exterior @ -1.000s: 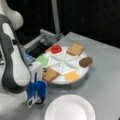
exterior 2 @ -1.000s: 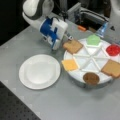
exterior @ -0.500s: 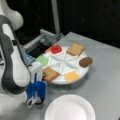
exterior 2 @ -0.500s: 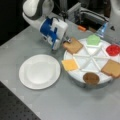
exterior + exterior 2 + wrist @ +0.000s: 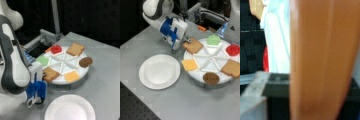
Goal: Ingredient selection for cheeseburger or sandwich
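Observation:
The ingredients lie in a white divided round tray. A tan-brown bread square sits in the compartment nearest the arm. My gripper is down at that bread's outer edge, touching it, and its fingers are closed on it. In the wrist view the bread fills most of the picture. The other compartments hold green lettuce, a red tomato, another bread square, a brown patty and yellow cheese. No sandwich pile shows.
A white paper plate lies on the grey table beside the tray, with nothing on it. Grey metal equipment stands behind the tray at the table's edge. The robot's white arm rises next to the tray.

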Available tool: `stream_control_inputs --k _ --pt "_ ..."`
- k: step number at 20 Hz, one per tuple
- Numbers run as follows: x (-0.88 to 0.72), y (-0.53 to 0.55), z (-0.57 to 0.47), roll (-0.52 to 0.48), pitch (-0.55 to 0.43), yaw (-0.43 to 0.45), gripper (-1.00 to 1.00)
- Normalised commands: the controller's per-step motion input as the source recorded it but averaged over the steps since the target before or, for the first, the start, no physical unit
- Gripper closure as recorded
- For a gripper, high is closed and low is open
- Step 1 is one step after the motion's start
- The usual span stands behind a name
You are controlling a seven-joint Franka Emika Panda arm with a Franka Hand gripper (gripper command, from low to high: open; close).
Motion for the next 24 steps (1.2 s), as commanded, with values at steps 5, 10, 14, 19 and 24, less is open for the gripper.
stream_control_inputs --k 5,10,14,19,24 --pt "0.22 -0.21 -0.01 0.135 0.054 0.003 1.00" --pt "0.25 -0.17 0.06 0.120 0.097 0.024 1.00" --pt "0.30 -0.14 0.11 0.112 0.120 0.048 1.00" --pt "0.37 -0.16 0.18 0.084 0.138 0.062 1.00" --pt "0.36 -0.18 0.23 0.078 0.154 0.086 1.00"
